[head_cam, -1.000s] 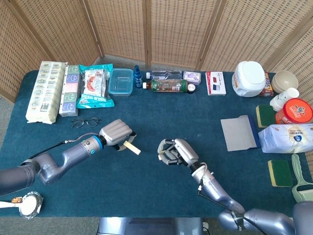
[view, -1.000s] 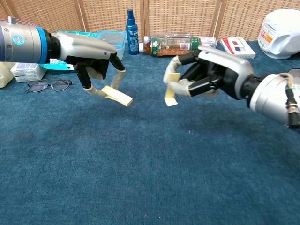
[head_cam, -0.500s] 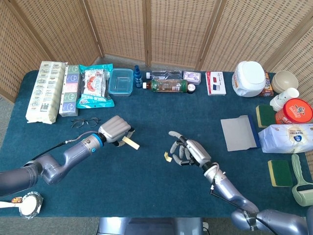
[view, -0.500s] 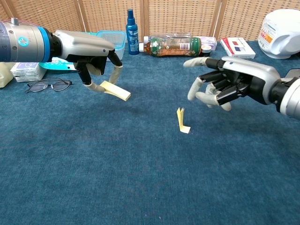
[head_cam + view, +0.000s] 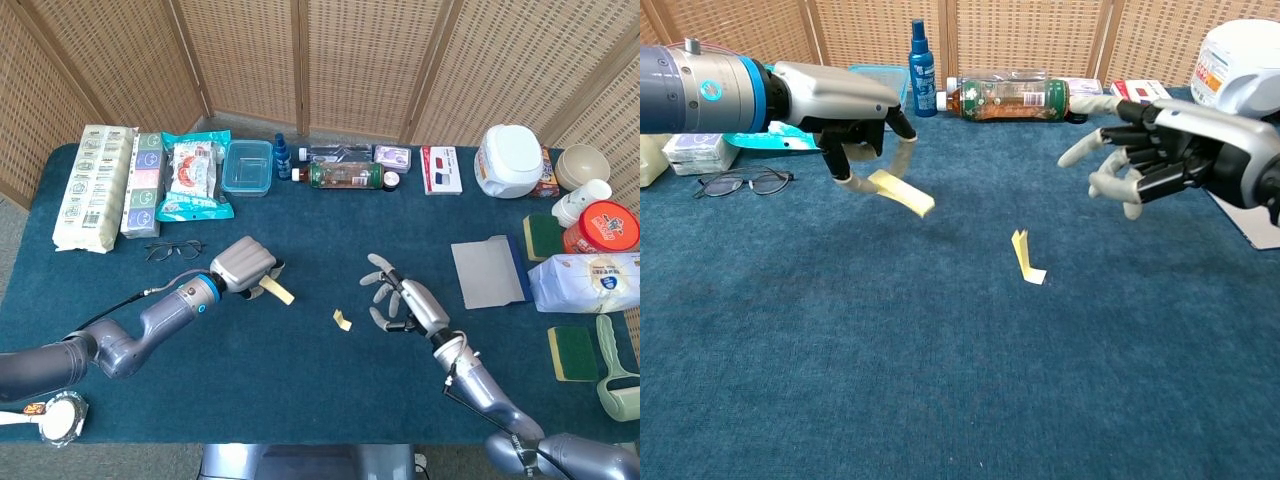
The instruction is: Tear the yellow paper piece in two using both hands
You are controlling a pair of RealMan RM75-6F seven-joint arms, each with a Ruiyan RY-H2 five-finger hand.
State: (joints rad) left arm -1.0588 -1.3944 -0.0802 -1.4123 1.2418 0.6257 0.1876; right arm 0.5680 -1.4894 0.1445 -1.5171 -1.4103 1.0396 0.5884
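At the far left of the table (image 5: 300, 380), long cracker packs (image 5: 95, 185) and a teal snack bag (image 5: 192, 177) are laid along the far edge, with a pair of glasses (image 5: 175, 249) lying just nearer. A clear plastic box (image 5: 247, 166) is set to the right of the snack bag.

The left hand (image 5: 245, 268) is seen left of centre, raised above the blue cloth. One yellow paper strip (image 5: 902, 193) is pinched between its fingertips (image 5: 847, 182), with the free end of the strip slanting down and to the right, clear of the cloth in the chest view.

Further back, a blue spray bottle (image 5: 923, 55) is stood upright and a drink bottle (image 5: 1007, 99) is laid on its side just right of it.

Near the centre of the table, between the two hands, a second, smaller yellow paper scrap (image 5: 1027, 258) is found lying on the cloth. It is bent, with one end standing up, and is touched by neither hand.

To the right of the scrap, the right hand (image 5: 1150, 153) is held above the cloth with its fingers spread apart and nothing in it.

Further right, a grey sheet (image 5: 488, 272) is laid flat, and a white jar (image 5: 511, 160), a red-lidded tub (image 5: 601, 228), a tissue pack (image 5: 587, 282) and a yellow-green sponge (image 5: 573, 353) are gathered along the right edge.
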